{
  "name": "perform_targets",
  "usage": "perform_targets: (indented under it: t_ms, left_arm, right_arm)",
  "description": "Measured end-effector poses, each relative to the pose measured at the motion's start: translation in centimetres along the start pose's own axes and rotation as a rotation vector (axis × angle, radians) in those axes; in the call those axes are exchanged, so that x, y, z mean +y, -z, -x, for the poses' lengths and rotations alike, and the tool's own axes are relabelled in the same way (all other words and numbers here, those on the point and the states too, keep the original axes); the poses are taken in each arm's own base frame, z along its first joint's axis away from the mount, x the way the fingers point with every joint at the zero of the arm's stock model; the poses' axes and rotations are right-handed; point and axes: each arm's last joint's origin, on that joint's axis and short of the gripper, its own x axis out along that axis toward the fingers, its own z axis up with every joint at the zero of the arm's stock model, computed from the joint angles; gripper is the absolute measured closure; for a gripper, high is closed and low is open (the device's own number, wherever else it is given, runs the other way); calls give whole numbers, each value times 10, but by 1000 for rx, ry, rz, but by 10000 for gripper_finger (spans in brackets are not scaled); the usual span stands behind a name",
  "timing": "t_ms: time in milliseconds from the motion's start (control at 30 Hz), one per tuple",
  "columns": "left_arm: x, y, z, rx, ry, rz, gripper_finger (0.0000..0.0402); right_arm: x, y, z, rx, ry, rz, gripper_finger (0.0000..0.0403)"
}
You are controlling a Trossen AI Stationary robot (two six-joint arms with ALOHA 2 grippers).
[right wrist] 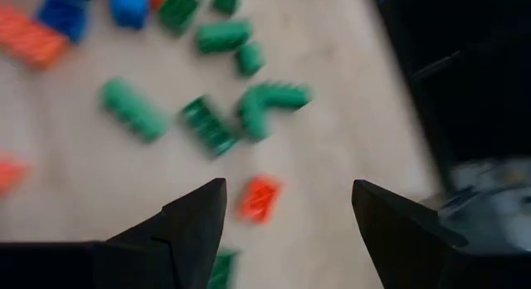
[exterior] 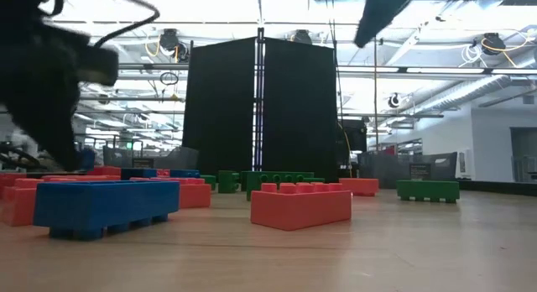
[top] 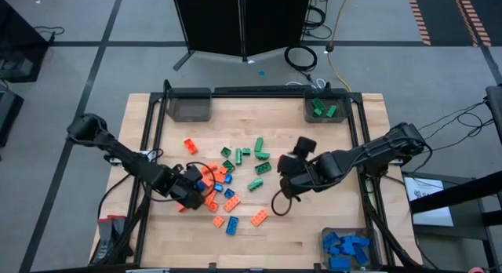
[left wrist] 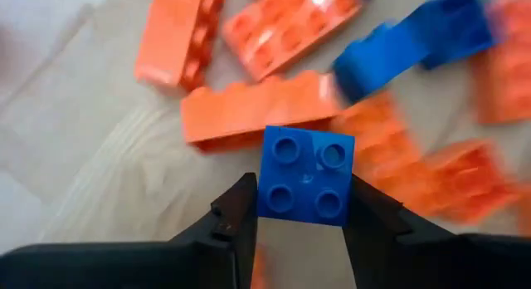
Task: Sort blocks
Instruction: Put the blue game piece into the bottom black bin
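The left claw (left wrist: 303, 210) pinches a small square blue studded plastic brick (left wrist: 305, 174) by its edges, so crowding orange oblong bricks (left wrist: 257, 115) could snag it, while the right claw (right wrist: 286, 218) hangs wide and empty.

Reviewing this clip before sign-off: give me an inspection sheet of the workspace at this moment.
Surface: wooden table, bare around the pile.
Job's things: loose blocks mid-table; green blocks in far bin; blue blocks in near bin; third bin looks empty.
Clutter: red-and-dark item, like gloves, at the table's near left edge.
Grippers: left tool fingers either side of a blue square block; right tool open, empty, above the table.
Cables: coils on floor beyond table.
Surroundings: black panel; lab room.
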Motion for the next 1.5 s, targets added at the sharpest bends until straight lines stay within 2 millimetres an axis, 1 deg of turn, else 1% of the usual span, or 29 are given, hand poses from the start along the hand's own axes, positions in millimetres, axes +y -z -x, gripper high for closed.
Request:
perform_targets:
  t_ms: [100, 200, 267, 367, 433, 500, 600, 667, 800, 867, 933, 1067, 1167, 1267, 1333, 1500]
  left_arm:
    - [-2, -13, 14, -30, 10, -19, 275]
    - [-5, -30, 30, -100, 29, -28, 275]
    - [-7, -42, 41, -143, 43, -36, 275]
    - [-8, -63, 60, -231, 61, -50, 275]
    - [-9, -78, 74, -304, 71, -60, 275]
    - [-7, -93, 90, -374, 60, -89, 275]
    - [-3, -119, 120, -507, 56, -99, 275]
    - [-1, -135, 142, -603, 86, -94, 275]
    - [-3, -158, 180, -801, 225, -91, 275]
    - [-4, -164, 194, -873, 313, -96, 275]
    - [-6, -171, 206, -931, 414, -86, 275]
    - [-9, -178, 220, -983, 603, -38, 275]
    - [-8, -181, 223, -979, 698, 14, 275]
    - [-7, -183, 225, -979, 736, 63, 275]
    - [-8, -184, 225, -988, 745, 68, 275]
    - [-15, -189, 220, -999, 754, 71, 275]
  right_arm:
    - [-9, -11, -8, -72, 83, 59, 147]
    - [-18, -26, -13, -147, 94, 109, 147]
    - [-25, -37, -14, -213, 93, 132, 147]
    - [-38, -53, -7, -337, 96, 140, 147]
    - [-48, -63, 2, -434, 99, 126, 147]
    - [-59, -71, 15, -539, 65, 116, 147]
    - [-74, -78, 37, -707, -41, 112, 147]
    - [-82, -80, 52, -810, -126, 111, 147]
    - [-94, -79, 76, -964, -272, 106, 147]
    - [-97, -78, 83, -1012, -296, 98, 147]
    - [-98, -76, 89, -1033, -291, 133, 147]
    - [-97, -74, 94, -1051, -186, 253, 147]
    - [-95, -73, 96, -1063, -101, 366, 147]
    - [-95, -77, 97, -1105, -46, 410, 147]
    - [-92, -82, 96, -1134, -25, 409, 147]
    - [-87, -93, 90, -1193, 30, 405, 147]
